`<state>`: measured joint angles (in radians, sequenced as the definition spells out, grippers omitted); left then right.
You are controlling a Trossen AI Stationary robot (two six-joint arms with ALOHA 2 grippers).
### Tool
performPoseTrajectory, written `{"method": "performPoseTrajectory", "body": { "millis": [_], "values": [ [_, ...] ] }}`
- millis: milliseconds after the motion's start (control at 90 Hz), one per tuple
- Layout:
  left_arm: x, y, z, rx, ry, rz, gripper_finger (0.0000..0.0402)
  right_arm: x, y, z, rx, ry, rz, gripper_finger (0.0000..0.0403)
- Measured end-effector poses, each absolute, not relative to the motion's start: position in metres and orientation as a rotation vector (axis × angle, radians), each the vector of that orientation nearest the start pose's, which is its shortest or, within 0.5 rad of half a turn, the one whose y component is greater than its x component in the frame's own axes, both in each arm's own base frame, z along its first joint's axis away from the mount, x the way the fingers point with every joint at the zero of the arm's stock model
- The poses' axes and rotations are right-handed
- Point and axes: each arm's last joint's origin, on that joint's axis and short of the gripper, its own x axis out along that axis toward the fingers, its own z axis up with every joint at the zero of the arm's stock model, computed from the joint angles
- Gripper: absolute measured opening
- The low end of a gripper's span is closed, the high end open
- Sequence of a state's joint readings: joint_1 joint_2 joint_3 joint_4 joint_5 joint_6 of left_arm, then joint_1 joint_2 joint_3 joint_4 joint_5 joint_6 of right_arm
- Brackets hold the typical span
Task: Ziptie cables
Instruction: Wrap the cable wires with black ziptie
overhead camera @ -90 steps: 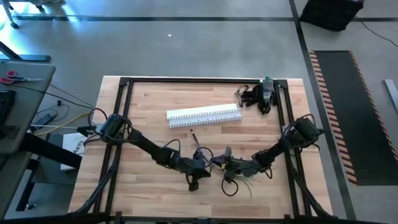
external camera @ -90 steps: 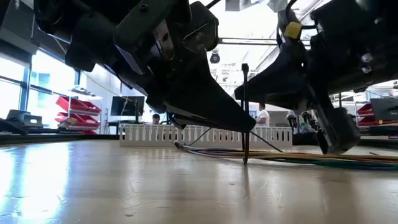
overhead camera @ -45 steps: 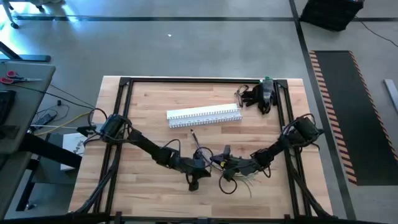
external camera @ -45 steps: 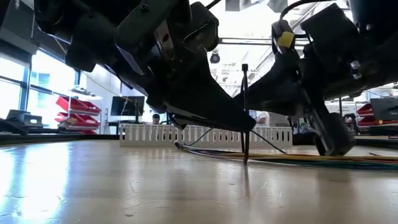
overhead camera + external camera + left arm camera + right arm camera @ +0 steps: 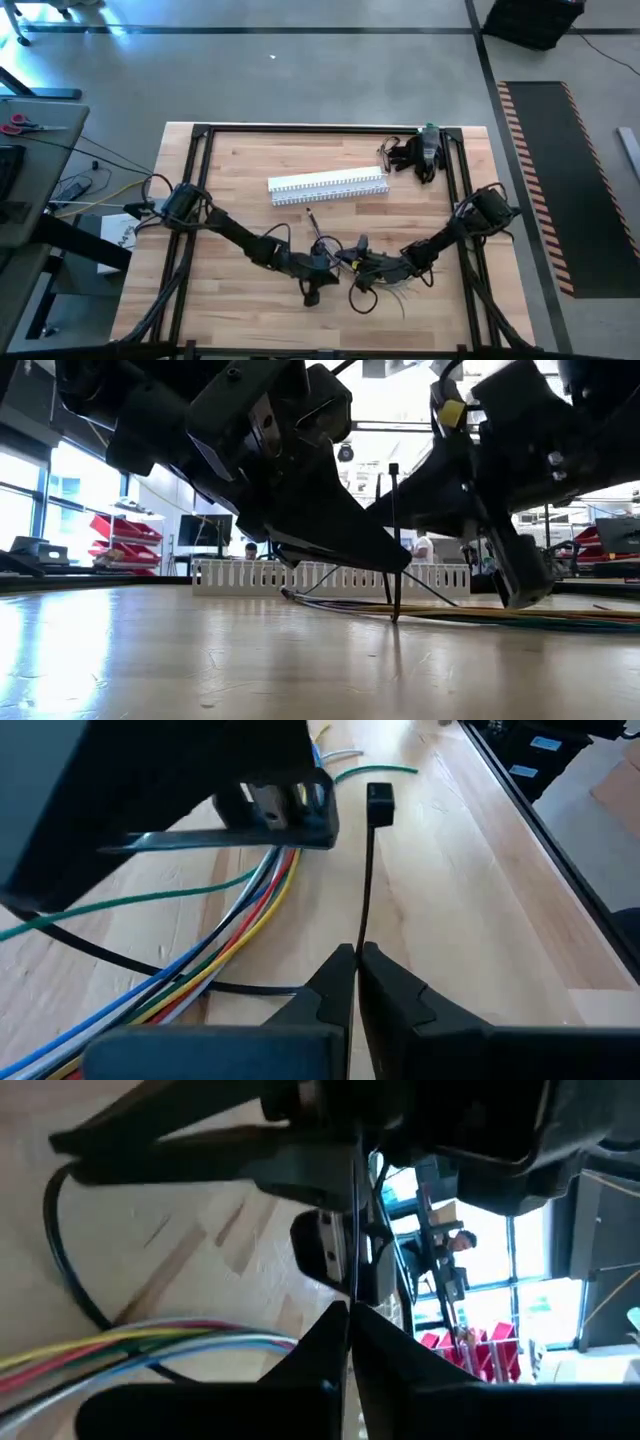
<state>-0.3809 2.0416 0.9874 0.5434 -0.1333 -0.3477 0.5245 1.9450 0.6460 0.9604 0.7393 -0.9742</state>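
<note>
A wooden tabletop (image 5: 250, 160) seen from above, with 2 dark robot arms reaching toward each other near its front edge. The left gripper (image 5: 355, 956) sits low over the wood near the middle of the front half, its 2 fingers pressed together on a thin black zip tie (image 5: 366, 870). In the left wrist view the tie rises straight from the fingertips to its small square head. In the low view the tie (image 5: 393, 540) stands upright on the tabletop like a thin post.

The right gripper (image 5: 348, 1310) comes in from the right and meets the left one almost tip to tip. Its fingers are also closed, pinching a thin dark strand that appears to be the same tie.

The cables (image 5: 230, 920) lie flat on the wood just beside the tie, under and between the 2 grippers. They are a loose bundle of green, blue, white, yellow, red and black wires. From above, their ends (image 5: 385, 292) fan out below the right gripper.

Farther back, a long white slotted channel (image 5: 328, 186) lies across the tabletop, well apart from the grippers. A dark tool (image 5: 415, 153) rests near the far right corner.
</note>
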Motion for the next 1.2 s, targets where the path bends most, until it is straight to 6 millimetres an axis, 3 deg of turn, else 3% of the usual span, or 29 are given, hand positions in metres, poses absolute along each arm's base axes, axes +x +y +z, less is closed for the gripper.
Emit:
{"method": "performPoseTrajectory", "body": {
  "millis": [389, 1200],
  "values": [
    [0.3685, -0.1484, 0.1087, -0.205, 0.526, -0.159, 0.0, 0.2813, 0.1515, 0.0957, -1.131, 0.347, -0.026, 0.0],
    [0.3687, -0.1484, 0.109, -0.205, 0.521, -0.158, 0.0, 0.2849, 0.1493, 0.0969, -1.111, 0.362, -0.058, 0.0]
  ]
}}
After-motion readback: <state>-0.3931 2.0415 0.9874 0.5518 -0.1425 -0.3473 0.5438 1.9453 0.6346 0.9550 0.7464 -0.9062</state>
